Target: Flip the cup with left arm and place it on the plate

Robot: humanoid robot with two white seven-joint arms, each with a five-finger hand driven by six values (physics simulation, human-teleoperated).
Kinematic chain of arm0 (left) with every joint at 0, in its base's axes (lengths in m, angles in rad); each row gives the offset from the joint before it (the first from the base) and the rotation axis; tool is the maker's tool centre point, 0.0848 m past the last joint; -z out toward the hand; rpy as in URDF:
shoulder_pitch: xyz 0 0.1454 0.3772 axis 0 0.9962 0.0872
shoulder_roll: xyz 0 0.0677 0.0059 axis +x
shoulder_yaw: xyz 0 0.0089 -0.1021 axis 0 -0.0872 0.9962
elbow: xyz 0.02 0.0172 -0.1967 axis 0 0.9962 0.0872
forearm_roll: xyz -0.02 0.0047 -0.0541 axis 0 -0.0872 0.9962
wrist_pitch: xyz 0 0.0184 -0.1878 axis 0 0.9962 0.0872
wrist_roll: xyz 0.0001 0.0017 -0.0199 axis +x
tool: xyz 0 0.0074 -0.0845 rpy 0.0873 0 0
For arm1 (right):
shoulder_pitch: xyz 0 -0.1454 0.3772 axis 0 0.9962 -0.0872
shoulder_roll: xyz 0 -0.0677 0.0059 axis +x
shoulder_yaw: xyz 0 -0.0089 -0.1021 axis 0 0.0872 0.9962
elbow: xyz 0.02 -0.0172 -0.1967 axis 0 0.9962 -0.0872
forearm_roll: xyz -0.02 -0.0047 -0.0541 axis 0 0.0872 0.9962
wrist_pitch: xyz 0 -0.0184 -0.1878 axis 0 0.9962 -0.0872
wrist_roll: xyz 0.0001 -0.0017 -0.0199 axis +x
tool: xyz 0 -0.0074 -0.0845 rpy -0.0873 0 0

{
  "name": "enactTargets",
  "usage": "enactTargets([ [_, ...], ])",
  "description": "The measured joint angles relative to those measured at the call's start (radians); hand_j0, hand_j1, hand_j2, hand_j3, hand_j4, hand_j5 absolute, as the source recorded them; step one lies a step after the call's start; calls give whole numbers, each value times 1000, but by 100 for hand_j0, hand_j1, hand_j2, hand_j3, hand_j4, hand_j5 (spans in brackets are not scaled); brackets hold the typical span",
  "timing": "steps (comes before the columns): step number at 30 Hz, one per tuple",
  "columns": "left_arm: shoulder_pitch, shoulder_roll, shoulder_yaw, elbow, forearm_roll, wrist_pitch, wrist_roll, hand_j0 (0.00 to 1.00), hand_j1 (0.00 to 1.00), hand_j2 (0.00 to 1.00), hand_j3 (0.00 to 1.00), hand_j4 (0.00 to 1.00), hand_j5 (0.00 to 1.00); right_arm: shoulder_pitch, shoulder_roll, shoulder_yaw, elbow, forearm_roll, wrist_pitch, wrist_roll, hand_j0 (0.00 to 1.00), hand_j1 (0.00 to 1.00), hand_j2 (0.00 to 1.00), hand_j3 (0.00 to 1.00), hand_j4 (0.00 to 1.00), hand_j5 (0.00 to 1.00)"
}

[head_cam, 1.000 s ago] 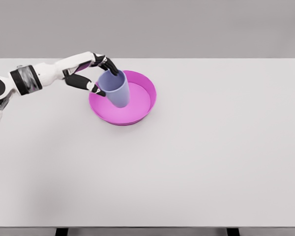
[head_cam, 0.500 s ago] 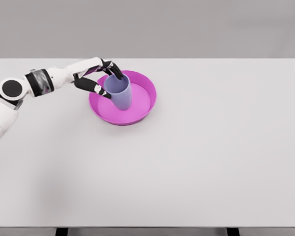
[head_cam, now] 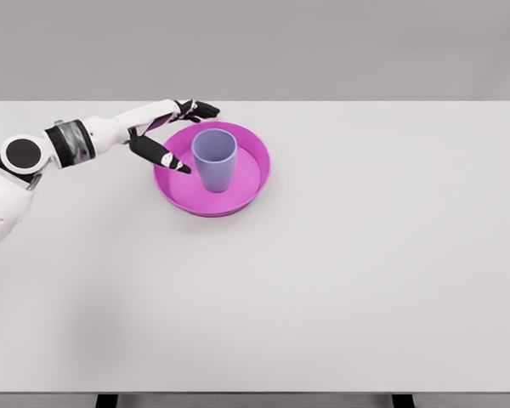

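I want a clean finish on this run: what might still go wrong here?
The left hand is open, but its fingers flank the upright purple cup closely; a careless withdrawal could clip and topple it. The cup sits near the middle of the pink plate, but a knock could still tip it over.

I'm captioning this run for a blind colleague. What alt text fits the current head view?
A lilac cup stands upright, mouth up, inside a magenta plate on a white table. The robot's left hand is beside the cup at the plate's left rim, fingers spread and holding nothing.
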Motion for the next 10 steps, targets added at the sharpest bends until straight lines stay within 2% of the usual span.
enactTargets([
  [3,9,57,4,-54,29,-16,0,100,100,100,100,100,100,0,0,0,0,0,0,0,100,100,100,100,100,100],
  [5,34,167,-1,-140,116,-39,0,100,100,100,100,100,100,0,0,0,0,0,0,0,100,100,100,100,100,100],
  [7,92,280,1,-221,191,-55,0,100,100,100,100,100,100,0,0,0,0,0,0,0,100,100,100,100,100,100],
  [10,137,415,7,-304,252,-67,0,100,100,100,100,100,100,0,0,0,0,0,0,0,100,100,100,100,100,100],
])
